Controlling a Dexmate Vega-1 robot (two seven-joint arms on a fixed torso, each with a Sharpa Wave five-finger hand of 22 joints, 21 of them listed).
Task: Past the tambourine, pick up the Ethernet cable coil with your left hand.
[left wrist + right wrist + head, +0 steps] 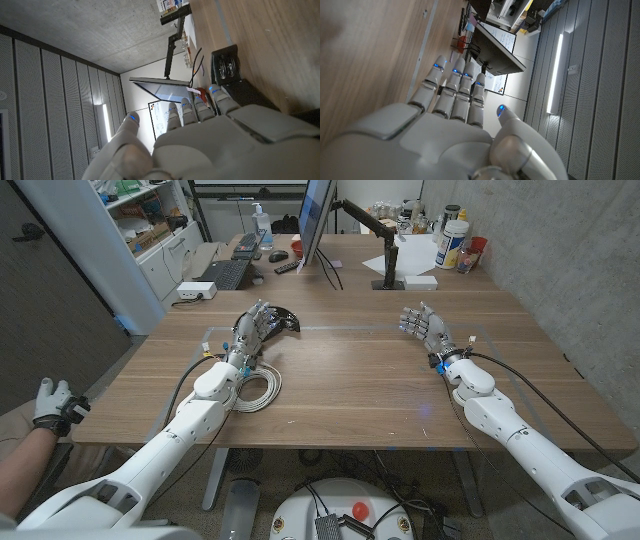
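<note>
While my left hand [252, 330] hovers over the near edge of the black, half-moon tambourine [282, 319], its fingers [192, 109] are spread and hold nothing. In the left wrist view I see those fingertips lined up side by side, with the tambourine's metal jingles [227, 67] just past them on the wooden table [360, 380]. The white Ethernet cable coil [258, 390] lies flat on the wood on my side of the tambourine, tucked against the left forearm [215, 380] near the wrist, so part of the loop is hidden under the arm. My right hand [421, 325] stands well apart on the other side of the table, fingers open and upright, gripping nothing; the right wrist view shows them straight and close together. Farther back sit a tilted flat monitor [315, 220] on its stand, a black keyboard [226, 273], and white plastic tubs [452, 242] at the far right. A person's gloved hand [52, 402] shows at the left edge.
</note>
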